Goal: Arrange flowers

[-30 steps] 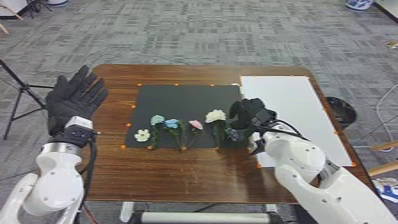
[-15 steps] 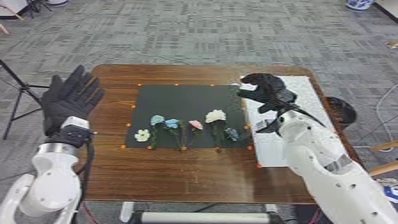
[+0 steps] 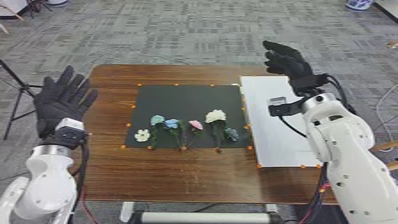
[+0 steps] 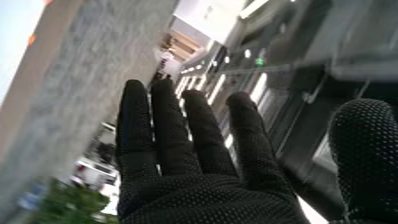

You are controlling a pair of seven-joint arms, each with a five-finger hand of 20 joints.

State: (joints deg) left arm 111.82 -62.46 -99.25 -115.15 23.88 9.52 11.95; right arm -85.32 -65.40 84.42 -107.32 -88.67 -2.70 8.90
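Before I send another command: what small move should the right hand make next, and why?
Probably ease the right hand towards a rest pose, not towards the flowers: it is open, holding nothing, and they already lie side by side on the black mat.

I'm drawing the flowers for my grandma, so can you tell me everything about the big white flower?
The big white flower has a full, creamy-white bloom on a thin stem with dark green leaves. I can't tell if it's real or pretend. It lies on the black mat, bloom pointing away from the robot, between the pink flower and the dusky blue flower. The left hand and right hand aren't touching it.
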